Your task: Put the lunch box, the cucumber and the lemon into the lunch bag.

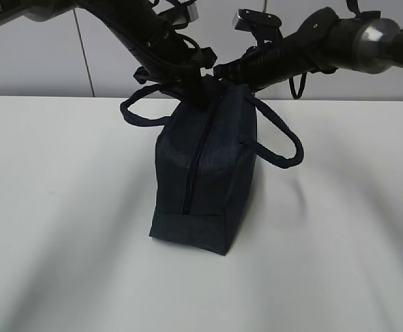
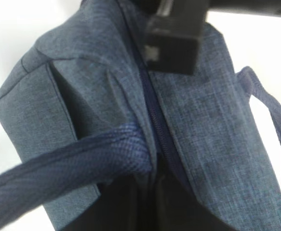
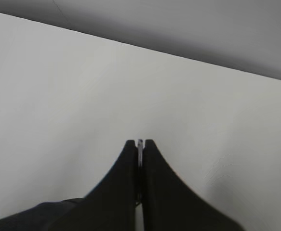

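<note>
Navy fabric lunch bag (image 1: 204,173) stands zipped near the tabletop's (image 1: 63,207) far edge; our left gripper (image 2: 171,36) presses shut at its zipper (image 2: 152,113), our right gripper (image 3: 140,154) pinches a thin metal piece, so we should pull steadily along the seam.

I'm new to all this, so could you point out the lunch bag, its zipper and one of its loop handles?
lunch bag (image 1: 218,149): exterior view, right side panel.
zipper (image 1: 193,162): exterior view, middle of its dark line.
loop handle (image 1: 284,138): exterior view, right-hand strap.
</note>
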You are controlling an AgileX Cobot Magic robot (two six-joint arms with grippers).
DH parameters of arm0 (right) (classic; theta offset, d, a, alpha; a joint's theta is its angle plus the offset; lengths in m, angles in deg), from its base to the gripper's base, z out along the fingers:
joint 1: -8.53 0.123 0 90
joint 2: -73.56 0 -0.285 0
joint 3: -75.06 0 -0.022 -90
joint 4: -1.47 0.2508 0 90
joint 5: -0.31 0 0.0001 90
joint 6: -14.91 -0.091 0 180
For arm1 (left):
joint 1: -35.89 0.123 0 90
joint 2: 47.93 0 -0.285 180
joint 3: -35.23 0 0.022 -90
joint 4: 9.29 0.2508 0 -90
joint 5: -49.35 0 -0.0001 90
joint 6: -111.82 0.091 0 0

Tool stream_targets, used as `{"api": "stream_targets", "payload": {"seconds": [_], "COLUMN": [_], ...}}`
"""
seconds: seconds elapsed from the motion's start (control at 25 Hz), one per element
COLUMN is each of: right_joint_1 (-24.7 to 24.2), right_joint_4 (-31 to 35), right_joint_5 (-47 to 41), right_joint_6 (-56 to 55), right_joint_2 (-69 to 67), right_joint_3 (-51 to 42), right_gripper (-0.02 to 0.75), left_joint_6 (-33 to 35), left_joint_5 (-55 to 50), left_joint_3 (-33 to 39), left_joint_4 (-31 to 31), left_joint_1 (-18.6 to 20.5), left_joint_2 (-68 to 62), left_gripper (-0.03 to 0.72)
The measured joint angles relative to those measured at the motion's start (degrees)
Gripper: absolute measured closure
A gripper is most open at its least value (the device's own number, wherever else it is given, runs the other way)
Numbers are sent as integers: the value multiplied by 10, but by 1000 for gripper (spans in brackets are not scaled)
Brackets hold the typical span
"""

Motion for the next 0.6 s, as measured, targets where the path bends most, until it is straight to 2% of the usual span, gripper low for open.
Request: {"api": "stream_targets", "payload": {"seconds": [0.6], "right_joint_1": [-8], "right_joint_4": [15], "right_joint_5": [4], "right_joint_6": [-51], "right_joint_2": [-33], "right_joint_3": [2], "right_gripper": [738], "left_joint_6": [0], "left_joint_5": [2], "left_joint_3": [0], "left_joint_4": [6], "left_joint_1": [-1], "left_joint_2": [-1], "left_gripper": [697]}}
